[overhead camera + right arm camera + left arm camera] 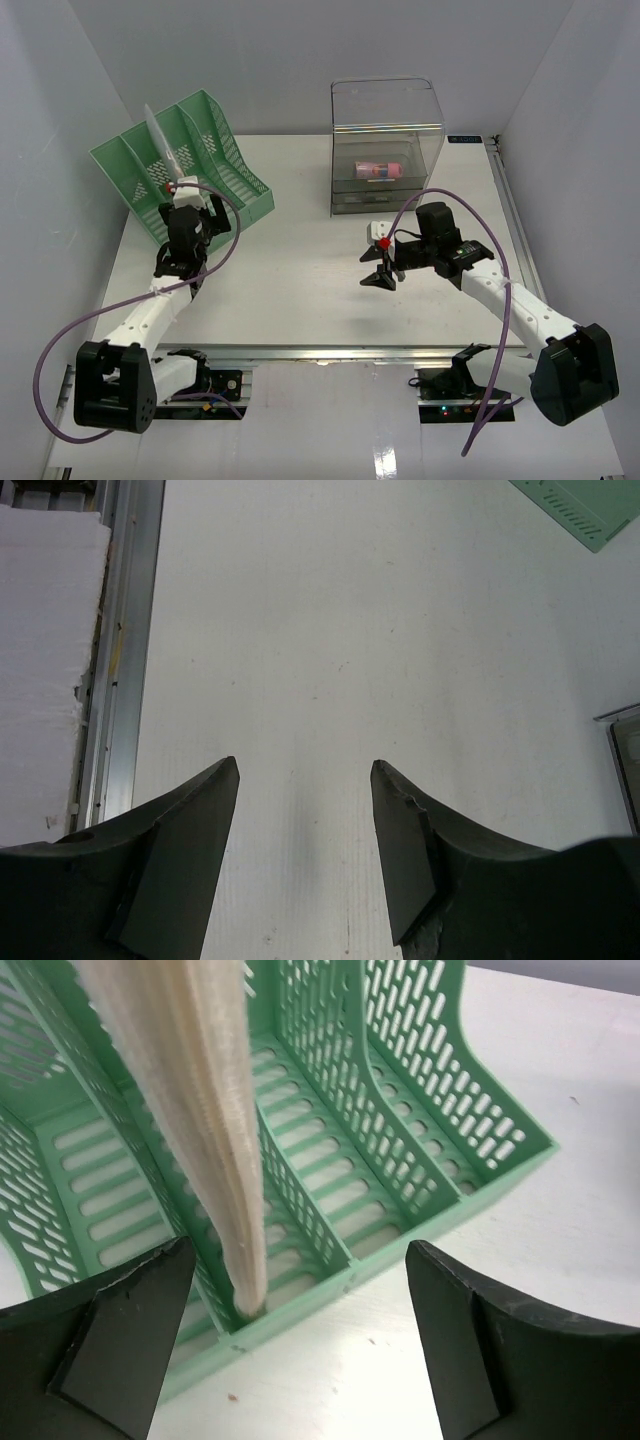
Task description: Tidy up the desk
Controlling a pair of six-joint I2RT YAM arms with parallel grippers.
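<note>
At the far left of the desk [300, 290] sits a green slotted rack [185, 160], set askew and close to the left wall. A tall cream sheaf [160, 135] stands in one of its slots, with other slots on either side, and it leans well above the rim. The left gripper [188, 205] hangs just in front of the rack. Its jaws are spread wide to either side of the sheaf's foot and grip nothing.

The likeliest trouble is here. If the arm moves off sideways rather than straight back, a finger could clip the sheaf or the rack's near wall. That might tip the leaning sheaf out, or drag the rack, which looks light, across the smooth top. The purple cable [215, 215] looping beside the wrist could also catch a rack corner (it passes very near).

Nothing lies on the desk's middle. The right gripper [378, 280] hovers above bare surface there, with its jaws partly apart and nothing between them.

Just beyond it, at the far edge, stands a clear box [387, 140] with a pink item [378, 169] inside. Its near corner is the closest obstacle for that arm if it reaches forward. Whether anything else remains to be tidied cannot be told from these views.
</note>
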